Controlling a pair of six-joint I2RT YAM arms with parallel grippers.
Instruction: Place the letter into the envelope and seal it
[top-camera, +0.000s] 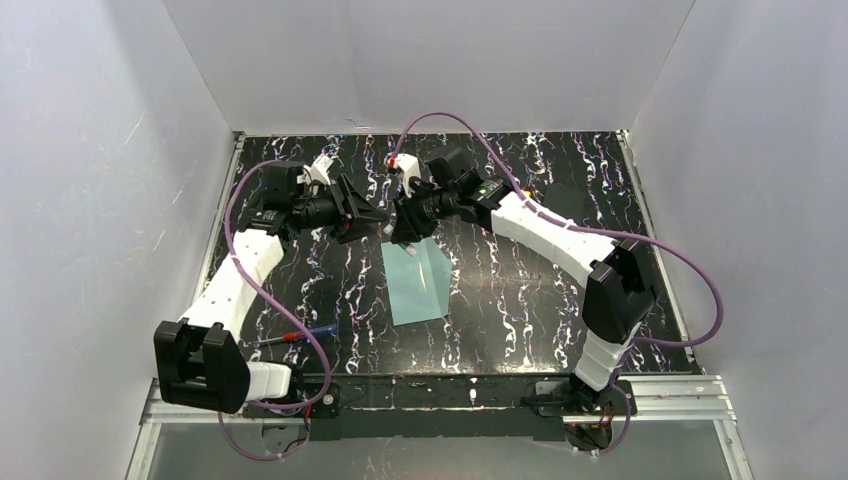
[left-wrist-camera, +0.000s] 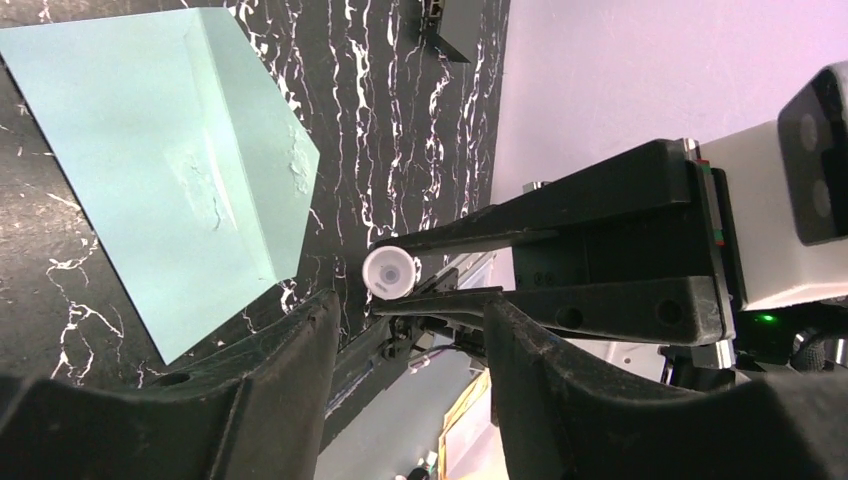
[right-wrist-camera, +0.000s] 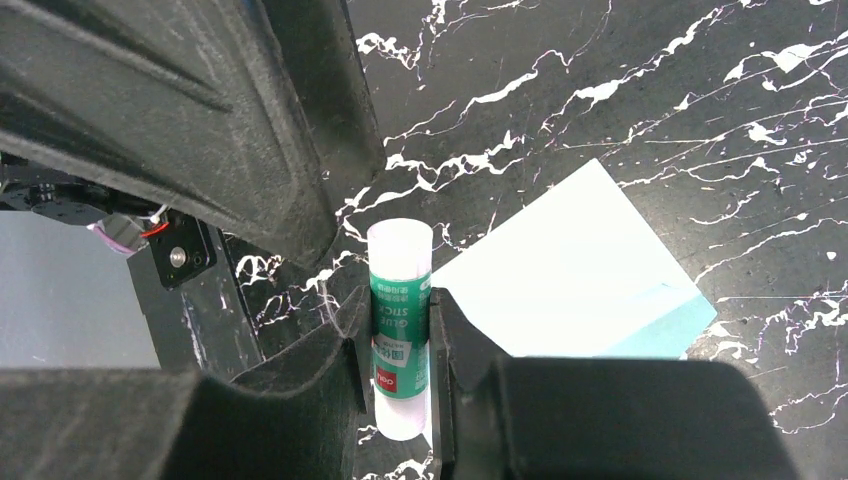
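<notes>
Top view: envelope (top-camera: 417, 283) lies flat mid-table (top-camera: 520, 300); letter out of sight, prob. already inside. Left wrist: left claw (left-wrist-camera: 410, 305) apart, glue stick (left-wrist-camera: 388, 270) tip just beyond. Right wrist: right claw (right-wrist-camera: 400, 335) clamped on glue stick. Gluing, sealing left to do.

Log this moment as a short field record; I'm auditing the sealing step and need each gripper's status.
envelope: pale teal, flat on the table, no gripper touching it
letter: not visible in any view
right gripper: shut on a glue stick, near the envelope's far edge
left gripper: open, empty, facing the glue stick's white end
sealed: cannot tell
</notes>
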